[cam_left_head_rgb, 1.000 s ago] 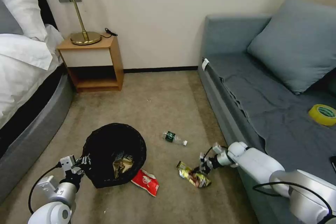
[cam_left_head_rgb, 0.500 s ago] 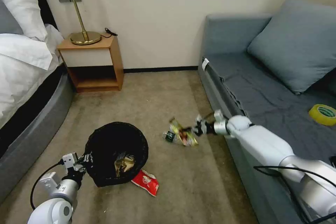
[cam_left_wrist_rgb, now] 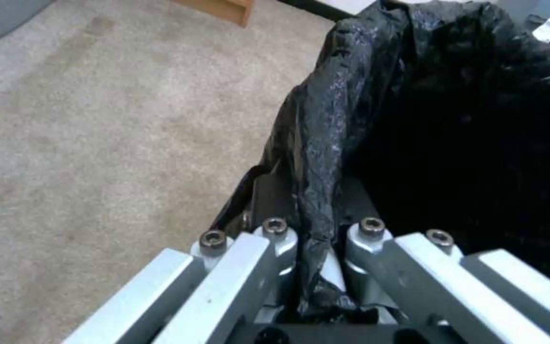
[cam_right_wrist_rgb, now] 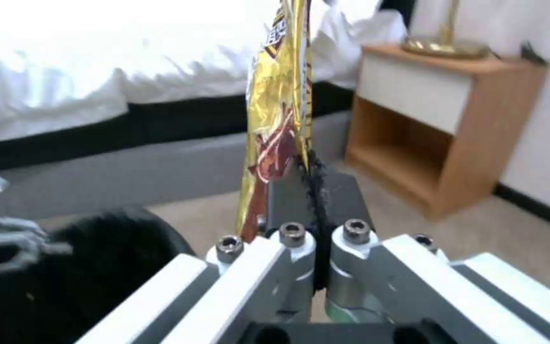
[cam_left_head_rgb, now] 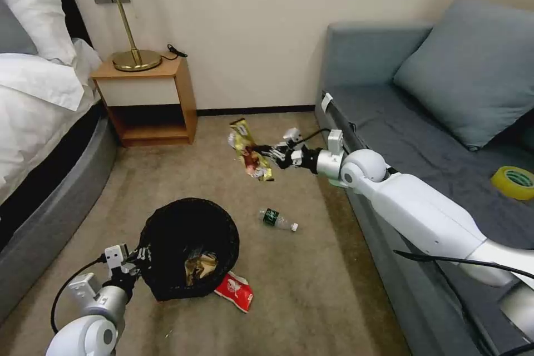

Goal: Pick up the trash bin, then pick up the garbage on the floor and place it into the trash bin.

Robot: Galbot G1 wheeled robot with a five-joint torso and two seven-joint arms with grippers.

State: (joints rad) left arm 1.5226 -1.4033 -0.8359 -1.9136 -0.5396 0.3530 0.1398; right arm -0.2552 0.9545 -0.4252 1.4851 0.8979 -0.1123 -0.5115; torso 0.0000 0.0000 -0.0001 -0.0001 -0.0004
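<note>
Carpet mid-frame held bottle (cam_left_head_rgb: 277, 219) and red packet (cam_left_head_rgb: 235, 291) beside trash bin (cam_left_head_rgb: 189, 247). Left gripper (cam_left_head_rgb: 135, 260) clamped bin's rim, brown paper (cam_left_head_rgb: 199, 265) inside; right gripper (cam_left_head_rgb: 267, 154) pinched gold wrapper (cam_left_head_rgb: 249, 149) aloft.

The right arm (cam_left_head_rgb: 423, 211) reaches out forward from the lower right, nearly straight, its wrist level and raised well above the floor. The right gripper (cam_left_head_rgb: 266, 154) has its fingers pinched tight on the wrapper (cam_left_head_rgb: 249, 150), which hangs from them in the air. The left arm (cam_left_head_rgb: 89, 311) is bent low at the lower left, wrist angled up and forward. The left gripper (cam_left_head_rgb: 135, 262) has its fingers closed over the near rim of the bin (cam_left_head_rgb: 189, 245), with the black liner caught between them.
</note>
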